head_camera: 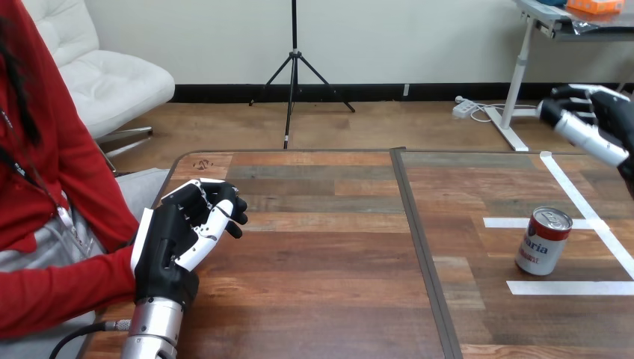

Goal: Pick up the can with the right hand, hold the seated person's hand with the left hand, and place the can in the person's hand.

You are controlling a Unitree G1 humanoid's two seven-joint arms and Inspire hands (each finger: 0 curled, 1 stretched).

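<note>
Can (pixel 543 241) stands on open table (pixel 329 247) at right, right hand (pixel 598 120) well apart.

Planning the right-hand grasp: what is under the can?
The can stands upright on the wooden table, between two white tape strips. Its base covers the spot beneath.

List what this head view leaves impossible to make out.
1. Head view: whether the left hand encloses anything; its own bulk blocks the inside.
2. Head view: where the person's red sleeve ends; the left hand covers it.
3. Head view: the right hand, wrist and arm cut off by the right edge.
4. Head view: the can, far side turned away.
</note>
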